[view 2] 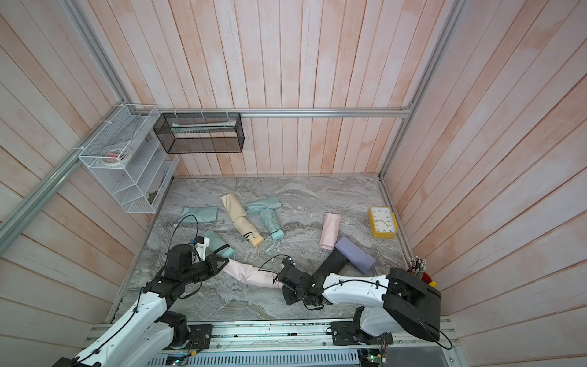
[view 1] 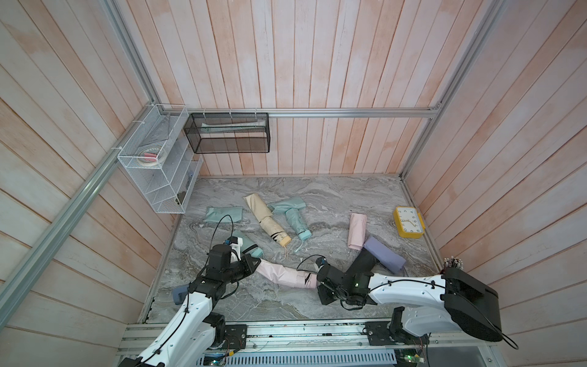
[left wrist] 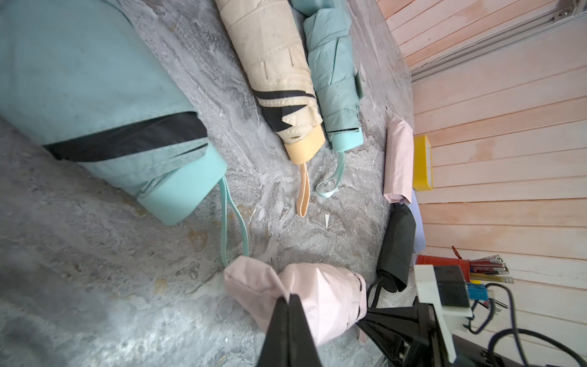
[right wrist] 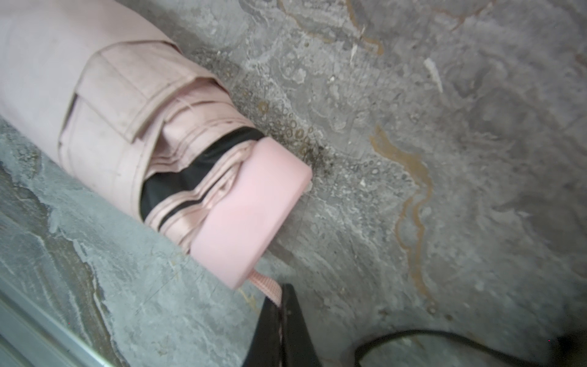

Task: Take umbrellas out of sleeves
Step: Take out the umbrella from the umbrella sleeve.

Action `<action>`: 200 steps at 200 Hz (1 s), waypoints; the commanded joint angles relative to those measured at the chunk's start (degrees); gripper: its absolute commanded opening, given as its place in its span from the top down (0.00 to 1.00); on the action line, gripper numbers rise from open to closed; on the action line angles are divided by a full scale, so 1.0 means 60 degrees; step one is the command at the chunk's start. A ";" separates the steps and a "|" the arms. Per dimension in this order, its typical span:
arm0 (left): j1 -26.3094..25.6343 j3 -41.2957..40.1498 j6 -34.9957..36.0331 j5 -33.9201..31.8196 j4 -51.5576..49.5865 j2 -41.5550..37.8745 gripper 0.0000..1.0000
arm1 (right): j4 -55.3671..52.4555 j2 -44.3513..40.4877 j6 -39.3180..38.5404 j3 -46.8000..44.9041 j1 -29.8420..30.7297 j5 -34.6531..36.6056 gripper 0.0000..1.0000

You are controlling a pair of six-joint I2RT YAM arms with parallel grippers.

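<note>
A pink umbrella [right wrist: 178, 152] lies near the table's front, its far part still inside a pink sleeve [view 1: 276, 272], also the pink sleeve [left wrist: 254, 282] in the left wrist view. My left gripper [left wrist: 289, 297] is shut on the sleeve's bunched closed end. My right gripper [right wrist: 281, 302] is shut on the pink wrist cord [right wrist: 266, 284] coming from the umbrella's handle [right wrist: 251, 216]. The pleats and black lining show bare at the handle end. In both top views the two grippers, left gripper [view 1: 258, 262] and right gripper [view 1: 314, 279], sit at opposite ends of the bundle.
A mint umbrella [view 1: 251, 249] lies beside my left wrist. Behind are a flat mint sleeve [view 1: 224, 214], a cream-yellow umbrella [view 1: 266, 219] and another mint umbrella [view 1: 295, 222]. Pink [view 1: 357, 230], lavender [view 1: 382, 254] and black [view 1: 365, 260] rolls lie right, near a yellow clock [view 1: 408, 221].
</note>
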 commanded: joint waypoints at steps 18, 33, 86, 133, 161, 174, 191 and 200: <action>0.0085 0.0297 0.0171 -0.0189 0.0020 -0.0061 1.00 | -0.0497 0.0147 -0.0020 -0.0121 -0.0032 0.0230 1.00; 0.0079 0.0298 0.0157 -0.0182 0.0022 -0.0085 1.00 | -0.0493 0.0125 -0.0018 -0.0135 -0.0020 0.0232 1.00; 0.0107 0.0492 0.0212 -0.0196 -0.0078 -0.0069 1.00 | -0.0460 0.0125 0.0012 -0.0166 -0.0028 0.0210 1.00; 0.0134 0.0743 0.0328 -0.0240 -0.0281 -0.0063 1.00 | -0.0418 0.0110 0.0054 -0.0214 -0.0029 0.0190 1.00; 0.0150 0.0738 0.0311 -0.0198 -0.0256 -0.0050 1.00 | -0.0409 0.0110 0.0055 -0.0237 -0.0026 0.0182 1.00; 0.0162 0.0722 0.0303 -0.0182 -0.0243 -0.0053 1.00 | -0.0407 0.0110 0.0055 -0.0236 -0.0029 0.0182 1.00; 0.0156 0.0736 0.0317 -0.0182 -0.0250 -0.0078 1.00 | -0.0401 0.0102 0.0069 -0.0232 -0.0019 0.0155 1.00; 0.0170 0.0749 0.0332 -0.0196 -0.0285 -0.0085 1.00 | -0.0387 0.0109 0.0070 -0.0256 -0.0025 0.0161 1.00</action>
